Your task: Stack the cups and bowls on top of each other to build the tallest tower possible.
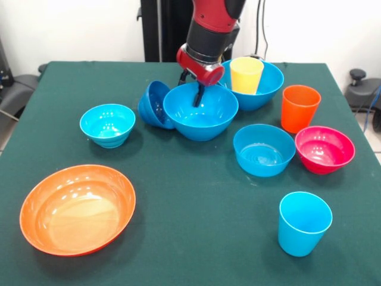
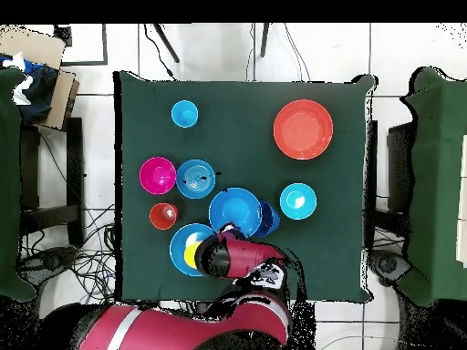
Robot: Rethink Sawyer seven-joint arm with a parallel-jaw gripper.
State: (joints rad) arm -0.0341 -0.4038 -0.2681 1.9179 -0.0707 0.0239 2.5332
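Green cloth is covering the desk (image 1: pixel 178 238), and the red and black arm is reaching down over the far middle of it, with the gripper (image 1: pixel 198 95) dipping inside a large blue bowl (image 1: pixel 205 119). Its dark tips are hanging just above the bowl's inner floor, spread apart, but whether they are pinching anything cannot be told from either view. A small dark blue bowl (image 1: pixel 153 104) is leaning on its side against that bowl's left wall, its mouth facing the camera. Behind and to the right, a second large blue bowl (image 1: pixel 268 89) is sitting upright with the yellow cup (image 1: pixel 246 74) standing inside it. An orange cup (image 1: pixel 299 107) is standing upright just right of that bowl. Nearer the camera, a medium light blue bowl (image 1: pixel 264 149) and a magenta-red bowl (image 1: pixel 324 149) are sitting side by side, almost touching. A cyan bowl (image 1: pixel 108 124) is resting alone at the left, a wide shallow orange bowl (image 1: pixel 77 208) is lying near the front left corner, and a light blue cup (image 1: pixel 304 222) is standing upright at the front right, well apart from the rest.
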